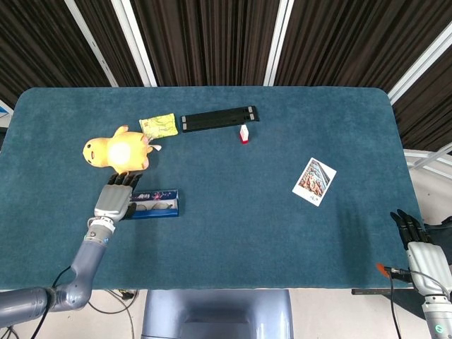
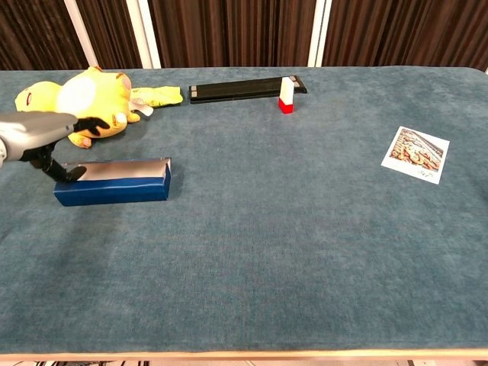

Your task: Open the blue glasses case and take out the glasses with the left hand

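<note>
Blue glasses case (image 1: 154, 204) lies open by left robot hand (image 1: 115, 200).

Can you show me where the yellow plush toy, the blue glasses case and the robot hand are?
yellow plush toy (image 1: 119, 153), head view, its white belly.
blue glasses case (image 2: 114, 187), chest view, its front wall.
left robot hand (image 1: 115, 201), head view, its back.

Teal-carpeted table (image 1: 233, 226) before dark slatted wall (image 1: 205, 39) with white strips.
</note>
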`<state>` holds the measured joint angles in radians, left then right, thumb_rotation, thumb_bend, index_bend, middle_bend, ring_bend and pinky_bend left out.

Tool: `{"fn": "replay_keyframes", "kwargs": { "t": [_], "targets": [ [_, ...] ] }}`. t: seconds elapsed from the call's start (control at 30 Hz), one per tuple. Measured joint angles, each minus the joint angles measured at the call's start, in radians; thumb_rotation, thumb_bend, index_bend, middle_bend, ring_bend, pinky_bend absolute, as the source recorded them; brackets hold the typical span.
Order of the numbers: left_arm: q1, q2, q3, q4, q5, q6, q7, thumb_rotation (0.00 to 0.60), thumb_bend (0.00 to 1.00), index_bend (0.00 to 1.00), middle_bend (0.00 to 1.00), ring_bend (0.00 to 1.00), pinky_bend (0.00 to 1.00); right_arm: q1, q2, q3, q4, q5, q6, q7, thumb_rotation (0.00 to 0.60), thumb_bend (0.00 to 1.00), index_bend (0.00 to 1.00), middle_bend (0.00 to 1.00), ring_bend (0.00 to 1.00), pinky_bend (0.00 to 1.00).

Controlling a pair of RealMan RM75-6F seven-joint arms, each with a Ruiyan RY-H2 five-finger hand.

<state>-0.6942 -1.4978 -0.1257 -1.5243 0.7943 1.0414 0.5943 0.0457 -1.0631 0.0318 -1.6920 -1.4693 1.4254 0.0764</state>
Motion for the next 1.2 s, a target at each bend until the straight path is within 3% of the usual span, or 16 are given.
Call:
{"fn": "replay_keyframes", "kwargs": {
  "t": [0.13, 0.27, 0.47, 0.57, 0.73, 0.83, 1.0, 1.2],
  "targets": [
    [0.001, -0.008, -0.013, 0.01, 0.035, 0.026, -0.025, 0.6, 0.32, 0.0, 0.04, 0.0, 0.06, 0.0, 0.001, 0.0, -0.001, 0.001, 0.0, -0.001, 0.6, 0.13, 0.0, 0.0, 0.0, 0.2],
    [0.015, -0.002, -0.02, -0.007, 0.077, 0.051, -0.073, 0.6, 0.3, 0.0, 0.05, 0.0, 0.07, -0.001, 0.001, 0.0, -0.001, 0.0, 0.0, 0.002, 0.6, 0.13, 0.0, 0.0, 0.0, 0.2],
    [0.049, 0.061, 0.003, -0.113, 0.125, 0.076, -0.091, 0.6, 0.3, 0.0, 0.15, 0.05, 0.24, -0.003, 0.001, 0.0, 0.0, -0.006, 0.007, 0.002, 0.6, 0.13, 0.0, 0.0, 0.0, 0.2],
    [0.068, 0.109, 0.028, -0.186, 0.147, 0.095, -0.075, 0.6, 0.3, 0.0, 0.27, 0.16, 0.35, -0.004, 0.001, -0.001, 0.0, -0.011, 0.012, 0.002, 0.6, 0.13, 0.0, 0.0, 0.0, 0.2],
    [0.099, 0.182, 0.074, -0.27, 0.203, 0.138, -0.025, 0.6, 0.31, 0.1, 0.69, 0.57, 0.69, -0.005, -0.001, -0.002, 0.0, -0.014, 0.015, -0.001, 0.6, 0.13, 0.0, 0.0, 0.0, 0.2],
    [0.106, 0.196, 0.085, -0.282, 0.203, 0.135, -0.018, 0.6, 0.31, 0.1, 0.81, 0.68, 0.79, -0.006, -0.001, -0.002, 0.0, -0.014, 0.016, -0.004, 0.6, 0.13, 0.0, 0.0, 0.0, 0.2],
    [0.098, 0.198, 0.09, -0.28, 0.148, 0.076, -0.012, 0.6, 0.31, 0.16, 0.9, 0.77, 0.87, -0.006, -0.001, -0.002, -0.001, -0.012, 0.015, -0.005, 0.6, 0.13, 0.0, 0.0, 0.0, 0.2],
    [0.068, 0.185, 0.105, -0.281, 0.054, 0.027, 0.052, 0.6, 0.31, 0.19, 0.93, 0.79, 0.89, -0.006, 0.001, -0.001, -0.003, -0.009, 0.012, -0.005, 0.6, 0.13, 0.0, 0.0, 0.0, 0.2]
  ]
}}
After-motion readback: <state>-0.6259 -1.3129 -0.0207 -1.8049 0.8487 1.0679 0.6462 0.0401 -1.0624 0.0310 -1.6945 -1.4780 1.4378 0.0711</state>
